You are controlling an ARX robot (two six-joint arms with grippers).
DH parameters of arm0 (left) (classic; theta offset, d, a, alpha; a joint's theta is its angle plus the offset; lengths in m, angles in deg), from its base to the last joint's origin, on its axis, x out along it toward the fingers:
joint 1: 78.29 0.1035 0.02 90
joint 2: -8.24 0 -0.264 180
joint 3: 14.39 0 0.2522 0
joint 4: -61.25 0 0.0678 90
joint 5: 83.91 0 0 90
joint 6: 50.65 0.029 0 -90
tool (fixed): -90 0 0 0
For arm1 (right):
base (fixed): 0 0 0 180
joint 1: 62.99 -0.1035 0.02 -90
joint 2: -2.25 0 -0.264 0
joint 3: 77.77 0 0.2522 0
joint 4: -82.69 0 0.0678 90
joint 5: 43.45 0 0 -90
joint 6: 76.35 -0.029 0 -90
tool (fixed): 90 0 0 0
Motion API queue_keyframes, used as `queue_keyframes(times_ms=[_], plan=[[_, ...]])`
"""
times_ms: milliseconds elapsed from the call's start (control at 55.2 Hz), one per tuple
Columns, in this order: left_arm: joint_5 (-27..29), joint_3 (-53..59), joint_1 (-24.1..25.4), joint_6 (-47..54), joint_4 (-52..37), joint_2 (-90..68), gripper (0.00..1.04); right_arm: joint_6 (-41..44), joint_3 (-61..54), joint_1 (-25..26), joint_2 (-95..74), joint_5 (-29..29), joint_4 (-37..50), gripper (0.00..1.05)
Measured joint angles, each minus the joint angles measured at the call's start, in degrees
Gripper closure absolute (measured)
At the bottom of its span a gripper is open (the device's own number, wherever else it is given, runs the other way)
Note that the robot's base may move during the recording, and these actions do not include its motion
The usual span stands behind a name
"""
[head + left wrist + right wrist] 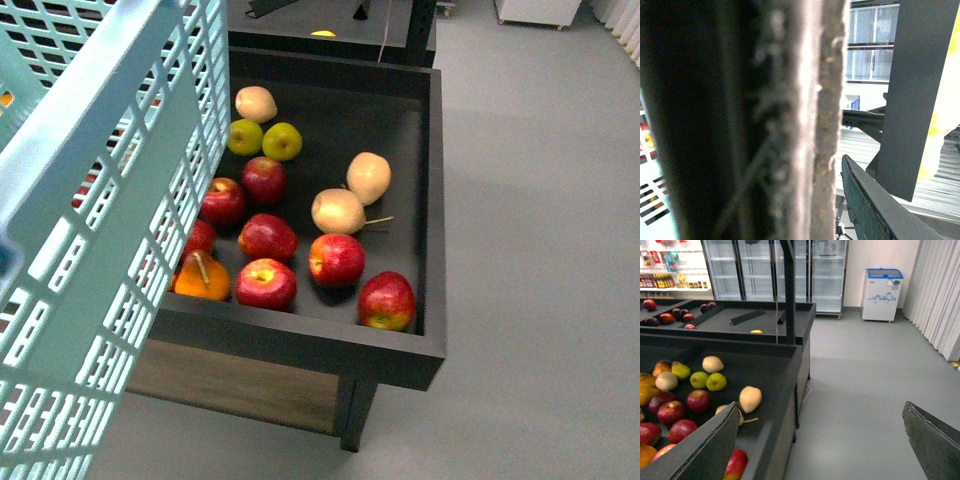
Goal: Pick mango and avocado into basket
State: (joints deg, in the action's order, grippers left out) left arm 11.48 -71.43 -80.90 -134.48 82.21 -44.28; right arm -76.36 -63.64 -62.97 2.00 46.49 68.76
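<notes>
Basket (100,150) hangs left of the fruit bin (432,200); mango and avocado not identifiable. Right fingers (710,450) spread, empty; left fingers (875,210): I cannot tell. I expect a smooth, bruisable mango: grip its midsection gently.

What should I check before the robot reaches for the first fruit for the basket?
1. Right gripper open and empty: ok.
2. Basket close beside the fruit bin: ok.
3. Mango found: cannot tell; an orange fruit by the basket is half hidden.
4. Avocado found: not ok; none seen in the near bin.
5. Basket held steady: cannot tell; the left wrist view is blurred.
</notes>
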Motion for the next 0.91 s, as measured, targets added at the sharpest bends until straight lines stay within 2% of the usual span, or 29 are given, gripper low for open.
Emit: queue_keyframes(times_ms=[906], plan=[[0.1, 0.0, 0.0, 0.2, 0.0, -0.2, 0.76, 0.0, 0.0, 0.0, 0.0, 0.0, 0.0, 0.08]])
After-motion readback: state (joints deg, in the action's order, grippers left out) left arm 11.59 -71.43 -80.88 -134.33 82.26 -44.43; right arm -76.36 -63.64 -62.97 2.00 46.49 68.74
